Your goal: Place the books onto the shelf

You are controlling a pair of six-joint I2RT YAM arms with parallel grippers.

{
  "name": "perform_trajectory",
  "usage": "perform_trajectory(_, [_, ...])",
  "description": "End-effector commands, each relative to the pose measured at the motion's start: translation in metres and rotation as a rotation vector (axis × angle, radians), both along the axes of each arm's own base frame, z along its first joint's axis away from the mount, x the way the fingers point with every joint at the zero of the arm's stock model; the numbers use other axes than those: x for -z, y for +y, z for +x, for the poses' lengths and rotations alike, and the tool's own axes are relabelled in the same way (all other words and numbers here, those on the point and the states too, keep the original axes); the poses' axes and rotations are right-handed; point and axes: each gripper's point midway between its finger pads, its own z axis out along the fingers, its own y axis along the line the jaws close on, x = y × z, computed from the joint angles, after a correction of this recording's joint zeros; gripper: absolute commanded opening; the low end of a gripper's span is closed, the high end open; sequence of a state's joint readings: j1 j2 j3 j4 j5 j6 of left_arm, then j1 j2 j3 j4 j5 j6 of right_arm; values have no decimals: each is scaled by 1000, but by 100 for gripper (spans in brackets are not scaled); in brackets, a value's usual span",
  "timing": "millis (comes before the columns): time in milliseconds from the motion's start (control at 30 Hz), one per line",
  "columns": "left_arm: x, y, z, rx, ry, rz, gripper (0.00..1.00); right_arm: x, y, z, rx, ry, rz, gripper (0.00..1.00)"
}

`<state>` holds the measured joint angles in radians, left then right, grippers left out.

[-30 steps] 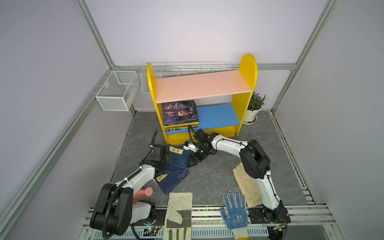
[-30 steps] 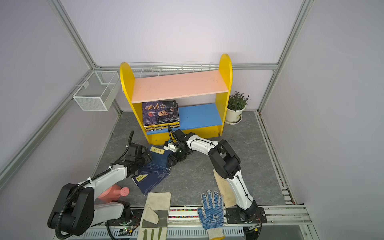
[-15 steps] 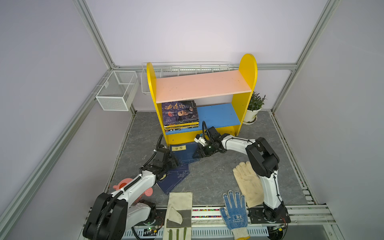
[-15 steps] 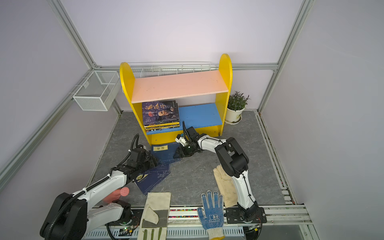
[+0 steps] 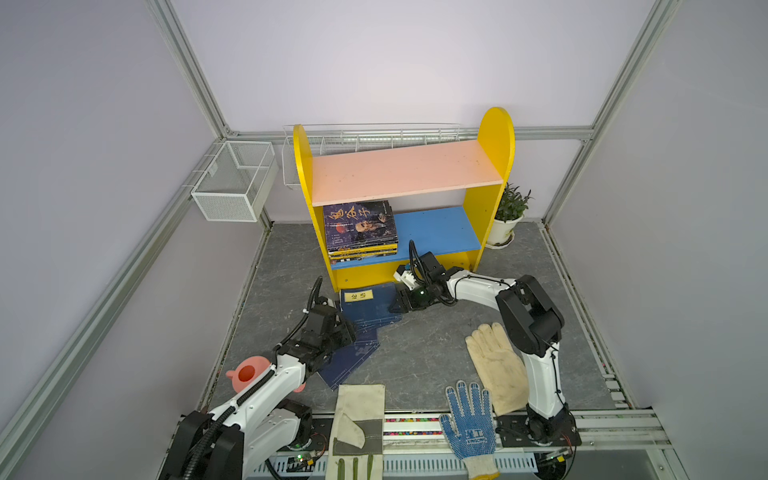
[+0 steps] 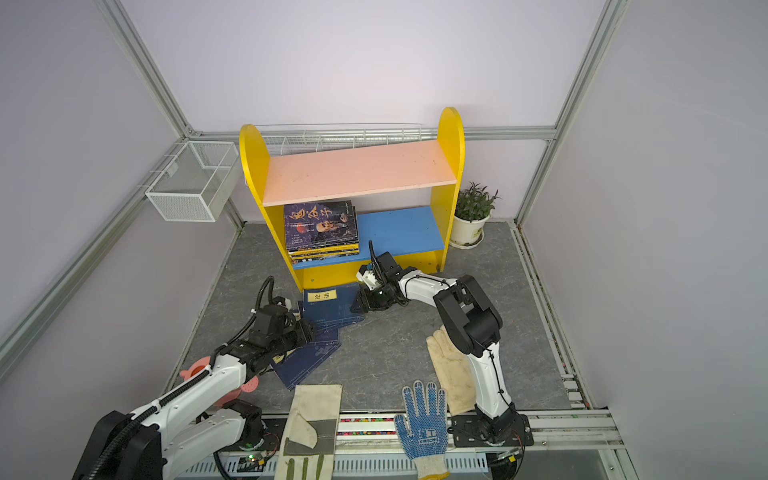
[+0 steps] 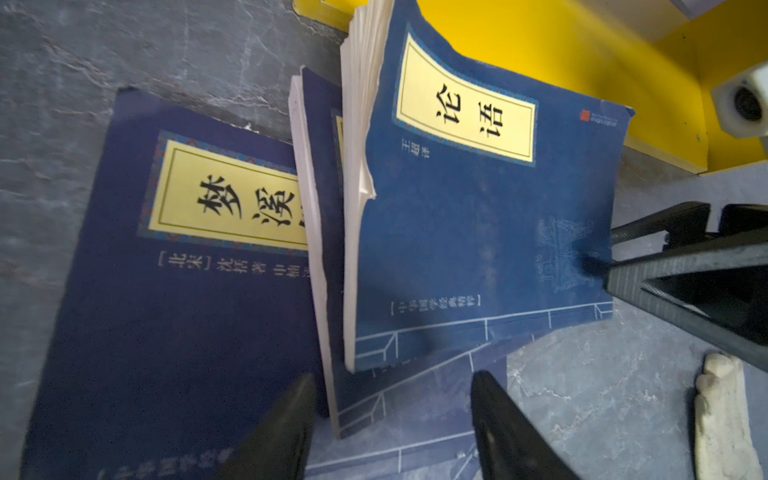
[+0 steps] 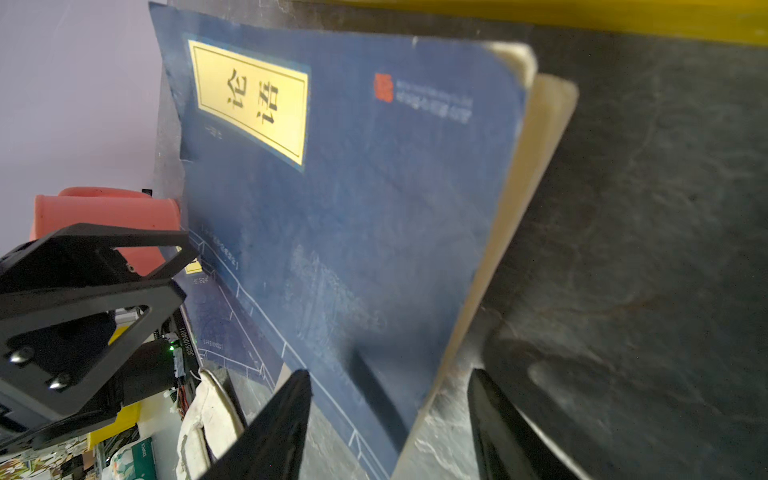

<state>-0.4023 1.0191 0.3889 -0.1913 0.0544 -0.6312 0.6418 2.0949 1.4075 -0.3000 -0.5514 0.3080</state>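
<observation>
Robot lab cell: aluminium posts (image 5: pixel 194 79) and bare lilac walls (image 5: pixel 374 62) behind the shelf (image 5: pixel 494 137), 2 rail-mounted arms (image 5: pixel 478 286) in front of it.

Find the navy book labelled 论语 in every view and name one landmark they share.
Top view: navy 论语 book, mid-picture, just in front of the shelf's yellow base.
Top view: same place.
Left wrist: fills the middle.
Right wrist: fills the middle.
Landmark: the yellow base, visible in all four.

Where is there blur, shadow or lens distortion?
In both top views: even light, frame bars splayed by the wide lens; left wrist view: the title on the top navy book is sharp; right wrist view: that cover looks softer, with a dark streak.
</observation>
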Motion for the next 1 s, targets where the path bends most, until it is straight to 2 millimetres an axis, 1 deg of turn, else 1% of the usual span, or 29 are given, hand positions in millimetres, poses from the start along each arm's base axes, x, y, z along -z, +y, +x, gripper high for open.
perform_trajectory(0, [-4, -5, 1, 28, -24, -12, 60, 1, -8, 0, 17, -5, -24, 62])
perform_trajectory(67, [-7, -6, 3, 33, -36, -12, 60, 1, -8, 0, 17, -5, -23, 62])
perform_trajectory(267, [-31, 0, 13, 19, -136, 15, 61, 1, -9, -1, 13, -2, -20, 62])
perform_trajectory(333, [-36, 0, 16, 21, -160, 19, 62, 1, -9, -2, 11, 0, -19, 62])
perform_trajectory(467, [-36, -1, 23, 16, -173, 28, 62, 0, -9, -1, 9, -1, -13, 62])
perform_trajectory(667, [-30, 0, 35, -4, -168, 56, 62, -2, -12, 0, 6, -6, -15, 62])
perform_trajectory(967, [-30, -9, 53, 13, -174, 69, 62, -2, -16, -1, 2, -3, -20, 62])
